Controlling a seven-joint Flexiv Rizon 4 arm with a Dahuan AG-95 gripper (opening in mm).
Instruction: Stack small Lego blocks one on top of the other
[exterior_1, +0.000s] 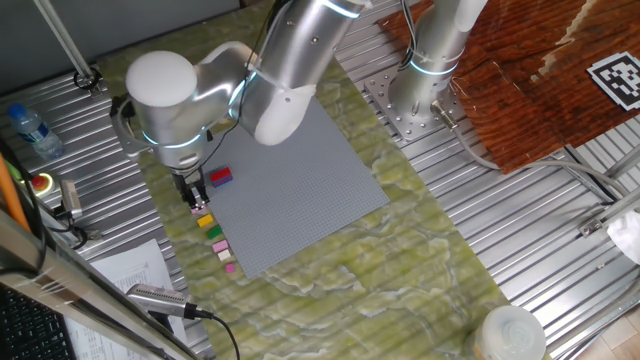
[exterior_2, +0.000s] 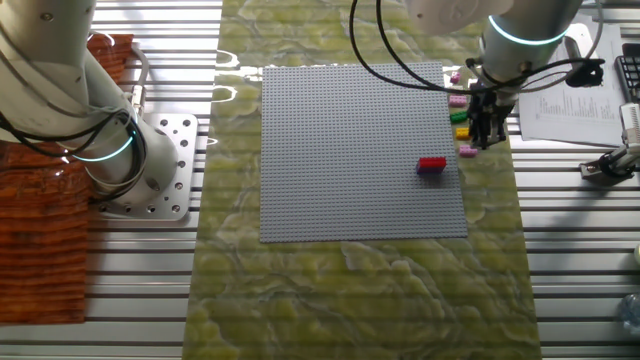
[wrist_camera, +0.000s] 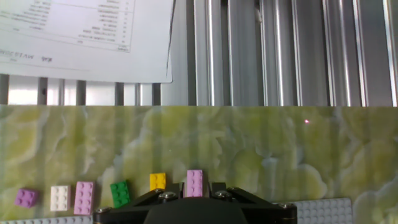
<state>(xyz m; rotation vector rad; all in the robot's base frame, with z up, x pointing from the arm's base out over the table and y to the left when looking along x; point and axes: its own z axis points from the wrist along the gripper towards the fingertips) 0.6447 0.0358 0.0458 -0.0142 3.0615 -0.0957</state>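
My gripper (wrist_camera: 194, 194) stands low over the mat by the grey baseplate's edge, its jaws above a small pink brick (wrist_camera: 194, 182), which still looks level with the row. That brick also shows at the fingertips in the other fixed view (exterior_2: 467, 151). Beside it lie a yellow brick (wrist_camera: 158, 181), a green brick (wrist_camera: 120, 193), another pink brick (wrist_camera: 84, 197), a white brick (wrist_camera: 60, 197) and a purple brick (wrist_camera: 26, 197). A red brick (exterior_2: 431, 163) sits on the baseplate (exterior_2: 350, 150), apparently on top of a darker brick.
A printed sheet of paper (wrist_camera: 87, 37) lies on the ribbed metal table beyond the green mat (wrist_camera: 249, 149). A second robot arm's base (exterior_2: 120, 160) stands at the far side. A water bottle (exterior_1: 30, 130) stands near the table's edge.
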